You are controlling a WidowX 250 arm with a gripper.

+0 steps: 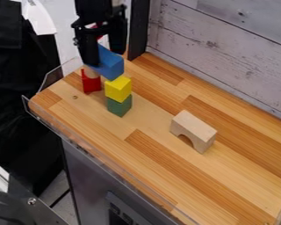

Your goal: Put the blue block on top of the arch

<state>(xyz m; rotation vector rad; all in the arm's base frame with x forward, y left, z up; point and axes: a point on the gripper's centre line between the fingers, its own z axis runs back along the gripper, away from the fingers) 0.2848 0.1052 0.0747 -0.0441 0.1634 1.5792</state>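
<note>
The gripper (103, 58) hangs at the upper left of the view, its fingers closed on the blue block (112, 66), one on either side. The blue block is right at the top of the yellow block (117, 89); I cannot tell whether it rests on it. The yellow block stands on the green block (119, 106), which is on the wooden tabletop. The arch (194, 128), of plain pale wood, stands upright near the middle of the table, to the right of and nearer than the stack, its opening facing the lower left.
A red block (91, 83) stands just left of the stack, with a pale wooden piece by its top. Clear plastic edging (84, 139) runs along the table's left and front sides. A whitewashed plank wall (225, 48) and a dark post (138, 28) bound the back.
</note>
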